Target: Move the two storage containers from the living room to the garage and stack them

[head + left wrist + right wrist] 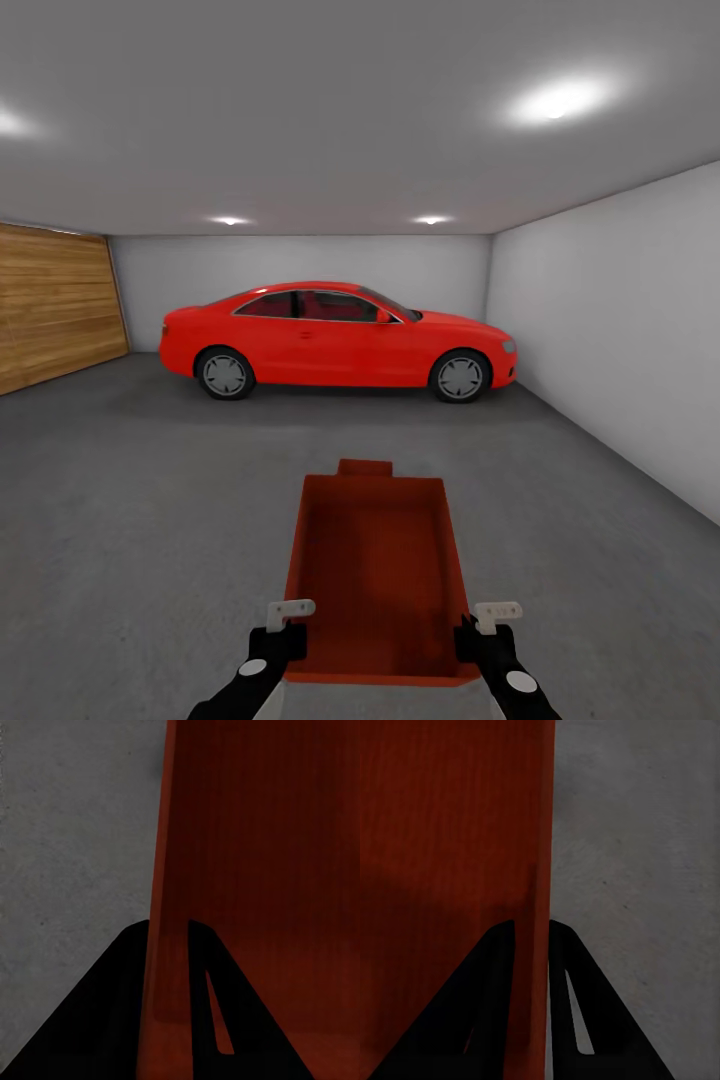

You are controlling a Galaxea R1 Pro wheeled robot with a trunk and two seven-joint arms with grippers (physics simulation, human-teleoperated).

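Over on the far left, a wooden slatted door [55,305] along the garage's side wall. Moving in, the red car [338,341] parked side-on against the back wall, nose toward the white right wall [620,330]. Dark grey concrete floor [130,500] all around.

Down low, left gripper [283,625] clamped onto the left wall of an orange-red storage container [378,570], fingers [112,1020] pinching that thin wall from both sides in the left wrist view. Container carried out front, open top up, between both arms, above the floor. Just past its far end, a sliver of a second orange-red container [365,467] peeking out on the floor.

On the right, right gripper [483,628] closed on the opposite wall, fingers [585,1012] straddling it, grey floor beyond.
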